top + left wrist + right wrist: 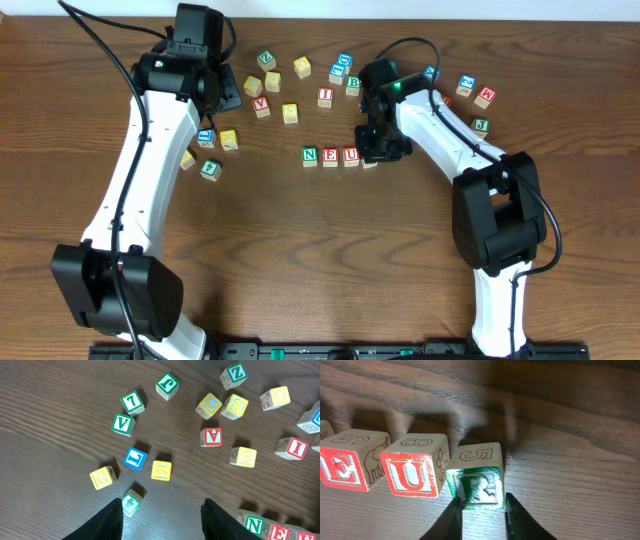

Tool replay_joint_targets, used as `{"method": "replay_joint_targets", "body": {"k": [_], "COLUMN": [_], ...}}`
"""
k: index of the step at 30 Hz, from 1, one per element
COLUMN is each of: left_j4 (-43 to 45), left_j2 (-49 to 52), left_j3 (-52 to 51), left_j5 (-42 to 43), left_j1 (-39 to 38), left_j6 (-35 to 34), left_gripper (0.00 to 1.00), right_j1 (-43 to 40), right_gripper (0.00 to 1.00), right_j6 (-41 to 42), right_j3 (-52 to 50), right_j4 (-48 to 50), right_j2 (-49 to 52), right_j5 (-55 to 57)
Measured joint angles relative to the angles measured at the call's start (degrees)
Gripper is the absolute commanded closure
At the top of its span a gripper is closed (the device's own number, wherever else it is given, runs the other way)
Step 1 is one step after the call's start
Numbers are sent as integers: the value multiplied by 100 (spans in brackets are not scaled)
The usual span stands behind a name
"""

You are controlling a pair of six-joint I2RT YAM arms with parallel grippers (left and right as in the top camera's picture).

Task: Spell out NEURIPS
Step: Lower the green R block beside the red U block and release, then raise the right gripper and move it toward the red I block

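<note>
Right now the right tool [482, 500] is closed on a small wooden green R cube [477, 485]. Its two dark fingers [451, 519] press against the cube's left and right sides, low down, and the cube's base rests on the dark wood-grain desk [300, 260]. Just to the left of this tool in its wrist view stands a wooden red U cube [415, 470], whose near corner meets the R cube. The R cube sits slightly closer to the camera than its neighbour. Left of that comes a wooden red E cube [342, 467], close against the U. From overhead, the right tool [380, 145] covers most of the R cube, and the row runs away from it as U [351, 156], E [330, 156] and then a wooden green N cube [310, 156], all in one line.

A wooden red I cube [325, 97] lies loose beyond the right tool, toward the far edge of the desk and well apart from the row.

Meanwhile the left tool [162, 520] hangs above the desk with its fingers parted and nothing between them. Just ahead of it lie a wooden blue L cube [135, 458] and a wooden yellow K cube [161, 470], side by side. More lettered cubes are scattered farther out.
</note>
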Motion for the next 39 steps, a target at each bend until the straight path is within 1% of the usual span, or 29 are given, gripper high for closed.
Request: {"method": "replay_joint_targets", "body": {"k": [10, 16, 24, 28, 31, 34, 36, 39], "left_j4": [0, 0, 0, 0, 0, 0, 0, 0], "left_j2": [0, 0, 0, 0, 0, 0, 0, 0], "left_j3": [0, 0, 0, 0, 0, 0, 0, 0], "left_j5": [0, 0, 0, 0, 0, 0, 0, 0], "left_j1": [0, 0, 0, 0, 0, 0, 0, 0], "left_j6": [2, 0, 2, 2, 0, 0, 2, 2], "left_gripper": [50, 50, 50, 50, 50, 50, 50, 50], "right_j1": [0, 0, 0, 0, -17, -72, -142, -251], "right_gripper": [83, 81, 80, 77, 73, 71, 66, 65], "right_j6": [317, 496, 566, 564, 544, 468, 402, 275], "right_j3": [-7, -15, -17, -17, -17, -15, -13, 22], "right_j4": [136, 284, 361, 341, 319, 317, 313, 284], "right_j2": [0, 0, 0, -9, -105, -382, -605, -901], "right_j5": [-52, -68, -160, -177, -177, -181, -177, -177]}}
